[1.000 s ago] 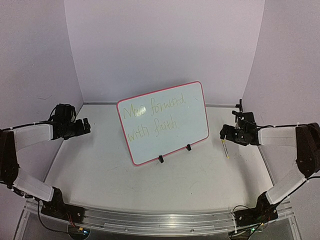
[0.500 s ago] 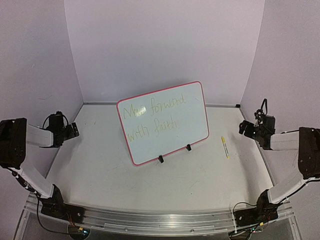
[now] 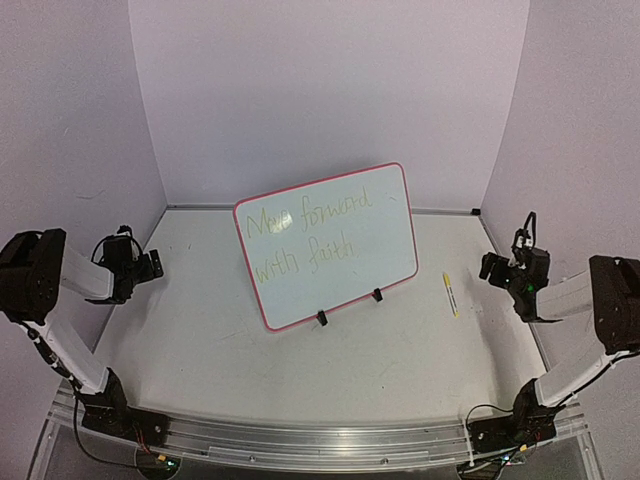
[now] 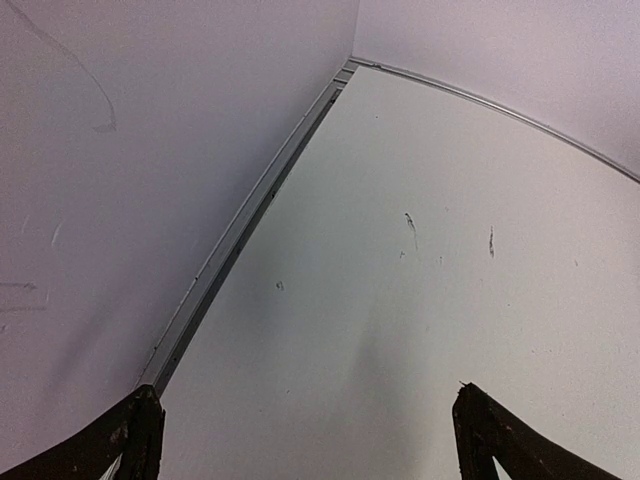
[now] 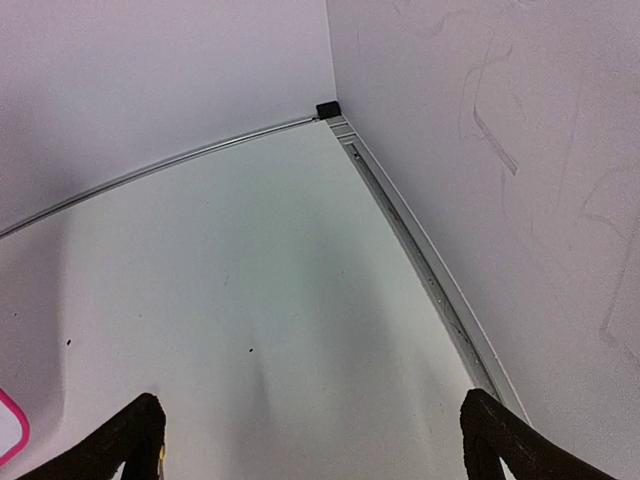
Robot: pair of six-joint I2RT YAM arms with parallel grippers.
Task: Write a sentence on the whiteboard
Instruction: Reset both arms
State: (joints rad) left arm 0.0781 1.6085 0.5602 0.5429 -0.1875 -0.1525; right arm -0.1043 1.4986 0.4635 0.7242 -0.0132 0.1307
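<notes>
**Top view.** The whiteboard (image 3: 385,262) stands mid-table on two black feet, leaning back with its face toward the arms. Its long axis runs from near left to far right. The sentence (image 3: 320,213), in yellow-green cursive on two lines, reads "Move forward / with faith". A yellow marker (image 3: 450,294) lies on the table (image 3: 400,350) just right of the board. The left gripper (image 3: 148,268) and right gripper (image 3: 490,267) hang at the table's sides, well apart from the board.

**Left wrist view.** The fingers (image 4: 130,440) are spread wide, with nothing between them.

**Right wrist view.** The fingers (image 5: 135,435) are likewise wide and empty. A corner of the board's pink rim shows at lower left.
</notes>
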